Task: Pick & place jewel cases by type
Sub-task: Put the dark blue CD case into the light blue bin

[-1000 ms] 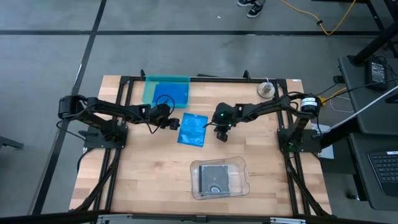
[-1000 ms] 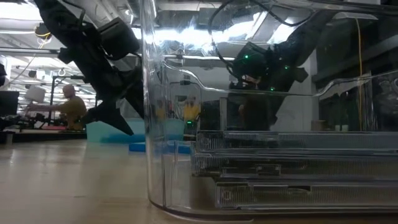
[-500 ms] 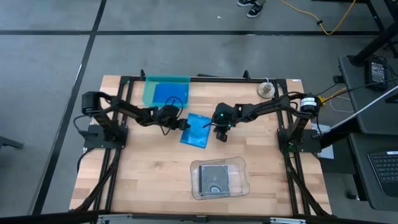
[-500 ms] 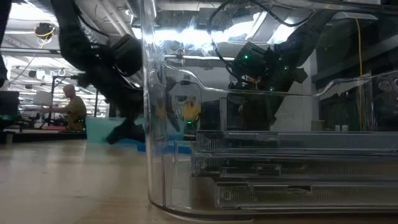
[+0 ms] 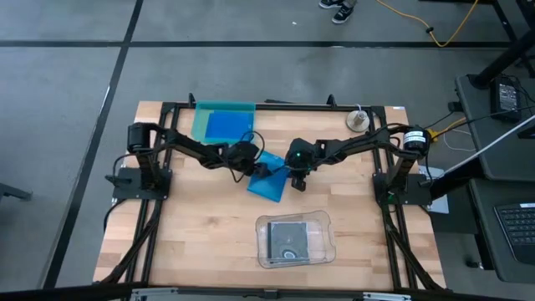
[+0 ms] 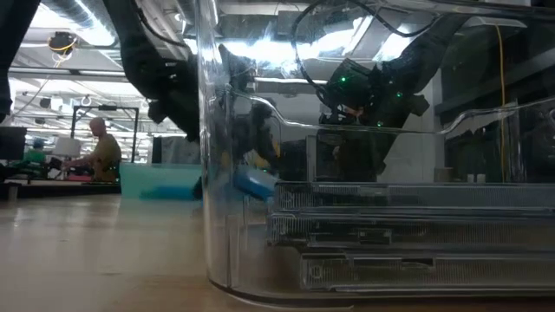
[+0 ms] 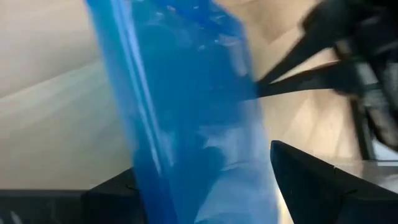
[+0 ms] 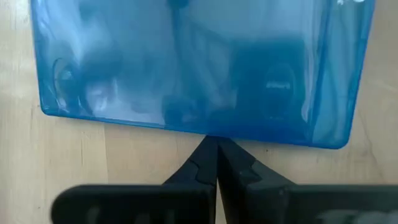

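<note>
My left gripper (image 5: 257, 170) has just slid in from the teal tray (image 5: 199, 125) side and is now on the blue case (image 5: 271, 183) at mid-table, tilting it. Its fingers stand wide, straddling the case's edge. My right gripper (image 5: 296, 179), pinched shut, braces the opposite edge. This looks like the last blue case outside that tray.

The left wrist view is motion-blurred, and its lower edge cuts off the blue case (image 7: 186, 118). In the low view, the clear tray (image 6: 364, 208) lets the right arm show through. The stacked cases (image 6: 408, 234) inside cannot be counted with certainty.
</note>
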